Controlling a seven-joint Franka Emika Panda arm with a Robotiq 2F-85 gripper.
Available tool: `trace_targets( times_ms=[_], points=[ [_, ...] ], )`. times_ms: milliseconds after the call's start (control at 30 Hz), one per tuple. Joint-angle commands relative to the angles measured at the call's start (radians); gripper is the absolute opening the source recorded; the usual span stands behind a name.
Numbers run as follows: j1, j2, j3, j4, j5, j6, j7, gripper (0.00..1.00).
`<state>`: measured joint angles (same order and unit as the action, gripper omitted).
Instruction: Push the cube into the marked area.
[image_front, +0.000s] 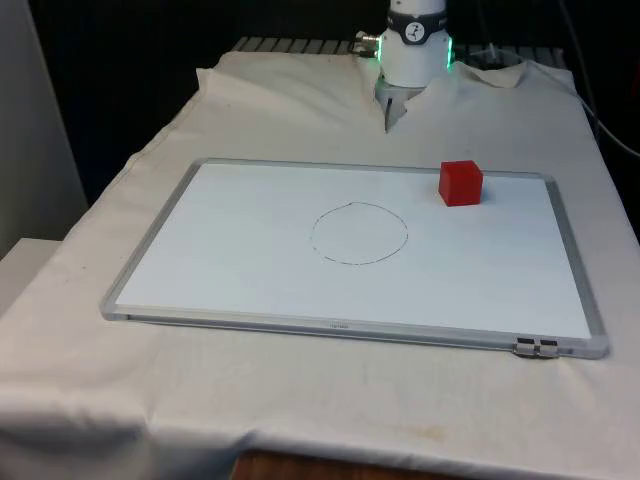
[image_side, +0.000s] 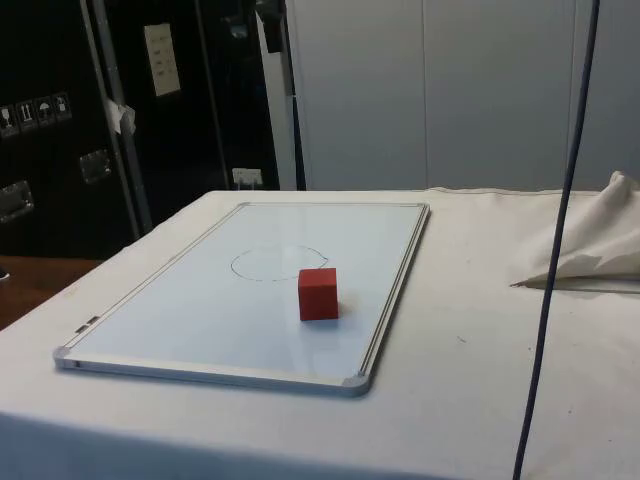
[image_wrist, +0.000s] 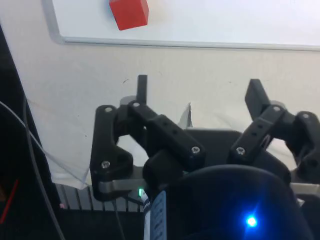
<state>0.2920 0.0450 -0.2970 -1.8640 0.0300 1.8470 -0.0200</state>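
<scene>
So the small red cube (image_front: 460, 183) sits on the flat white whiteboard with a silver metal frame (image_front: 352, 327), up near the board's far edge and toward the front view's right. It's flat on its base, not tilted, and it's well outside the thin hand-drawn black circle (image_front: 358, 233) that's sketched around the middle of the board. In the side view the cube (image_side: 318, 293) is just beside the circle outline (image_side: 277, 263) but clearly apart from it, closer to the board's frame rail on the robot's side. The board lies on the wrinkled white tablecloth (image_front: 120, 400) that covers the whole table. In the wrist view, the black two-finger gripper (image_wrist: 198, 92) is off the board, hanging over bare cloth behind the frame edge, with the cube (image_wrist: 129, 13) further out past that edge. The jaws are spread wide apart with nothing between them but cloth, so it's got hold of nothing. One fingertip (image_wrist: 142, 85) points at the cloth well short of the cube, no contact with it or with the board. A thin dark cable (image_side: 555, 250) hangs down in the side view.
</scene>
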Motion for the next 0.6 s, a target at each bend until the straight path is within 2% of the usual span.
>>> trace_targets(
  times_ms=[0, 100, 133, 233, 267, 300, 333, 433, 467, 567],
  points=[
    [0.000, -0.001, 0.000, -0.001, 0.000, 0.003, 0.000, 0.96],
    [0.000, -0.001, 0.000, -0.001, 0.000, 0.003, 0.000, 0.81],
    [0.000, -0.001, 0.000, -0.001, 0.000, 0.003, 0.000, 0.70],
    [0.000, -0.001, 0.000, -0.001, 0.000, 0.004, 0.000, 0.56],
    [0.000, 0.000, 0.000, 0.000, 0.000, 0.000, 0.000, 0.48],
    [0.000, -0.001, 0.000, -0.001, 0.000, 0.004, 0.000, 0.48],
    [0.000, -0.001, 0.000, -0.001, 0.000, 0.004, 0.000, 0.43],
    [0.000, -0.001, 0.000, -0.001, 0.000, 0.004, 0.000, 0.28],
    [0.000, -0.001, 0.000, -0.001, 0.000, 0.004, 0.000, 0.19],
    [0.002, -0.013, 0.001, -0.013, 0.002, 0.011, 0.003, 0.04]
  ],
)
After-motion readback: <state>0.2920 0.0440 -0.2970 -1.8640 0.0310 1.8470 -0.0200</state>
